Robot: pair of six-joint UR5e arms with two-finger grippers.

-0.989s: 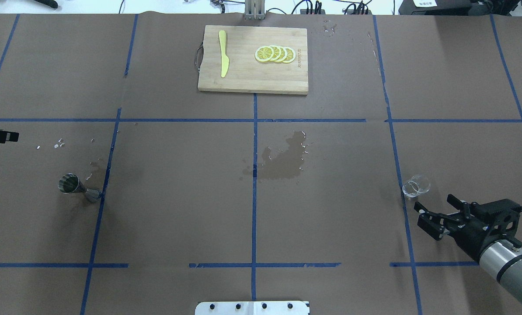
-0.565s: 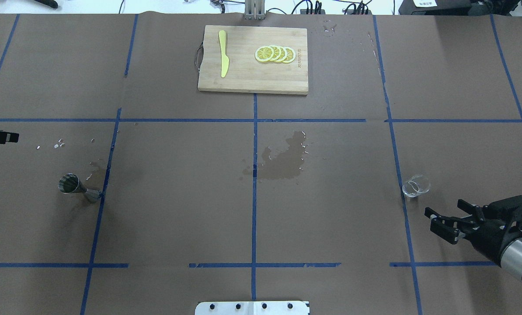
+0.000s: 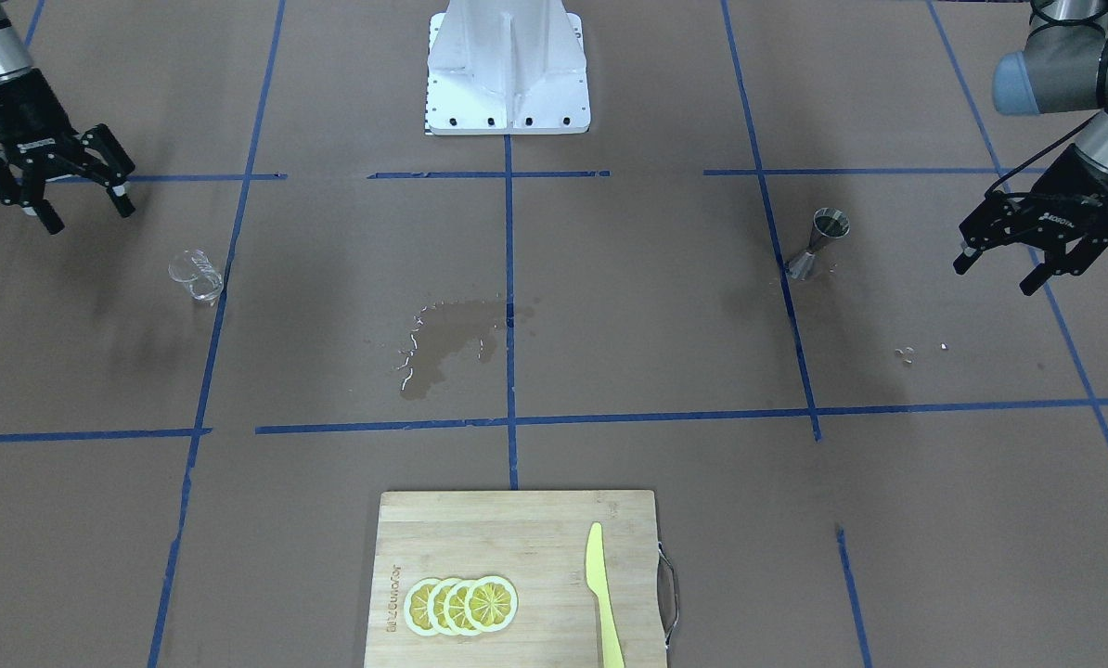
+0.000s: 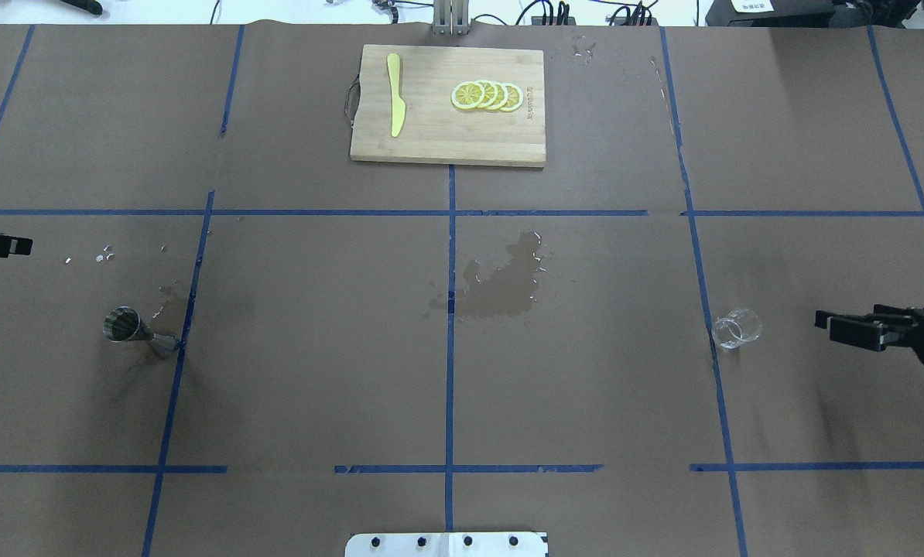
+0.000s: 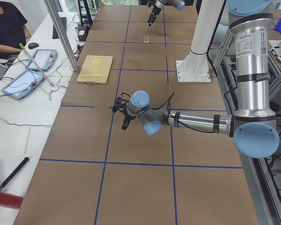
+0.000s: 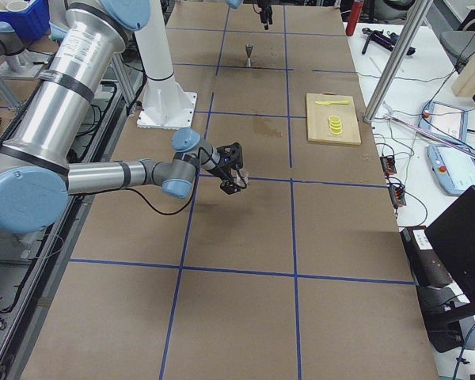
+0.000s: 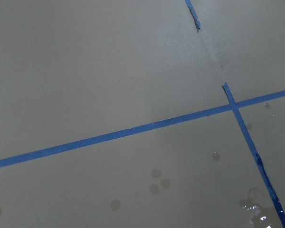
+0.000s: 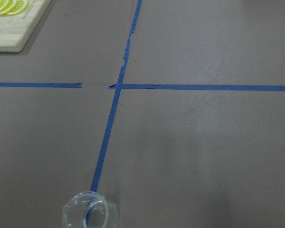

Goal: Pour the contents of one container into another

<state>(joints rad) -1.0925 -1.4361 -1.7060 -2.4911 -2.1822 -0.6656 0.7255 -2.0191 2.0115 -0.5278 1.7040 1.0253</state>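
We find the glass [image 4: 737, 328] standing upright on the right half of the worktop [image 4: 315, 387], its base at a blue tape line [image 4: 702, 271]. The right hand [image 3: 88, 215] hangs to the right of the glass, apart from it and close to the worktop's right edge. Its fingers are spread wide and it holds nothing.

The jigger [image 4: 138, 333] stands upright on the left half, its foot against another tape line. The left hand [image 3: 995, 276] hangs left of the jigger and slightly farther back, near the left edge. It too is spread wide and holds nothing.

Between jigger and glass runs a wide stretch of worktop, with a wet patch [image 4: 501, 286] near its centre. A board [image 4: 446, 139] lies at the far edge, centred, and carries a yellow knife [image 4: 395, 94] and lemon slices [image 4: 487, 96].

Lettering is printed along the board's right edge, and white lettering marks the left hand. We cannot read either at this size.
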